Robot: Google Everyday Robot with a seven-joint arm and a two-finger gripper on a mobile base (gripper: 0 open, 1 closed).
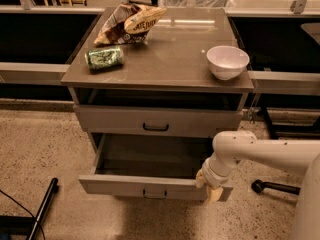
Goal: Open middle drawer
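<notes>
Right, middle drawer (130, 186) sits pulled well out toward the near side under the top drawer (115, 120), with my gripper (212, 188) at the right end of its front edge; the claw is released. I judge any last pull should run straight and level toward the near side, since this off-centre contact could skew the drawer.

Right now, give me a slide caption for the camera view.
Gripper at the front right end of the pulled-out middle drawer.
</notes>
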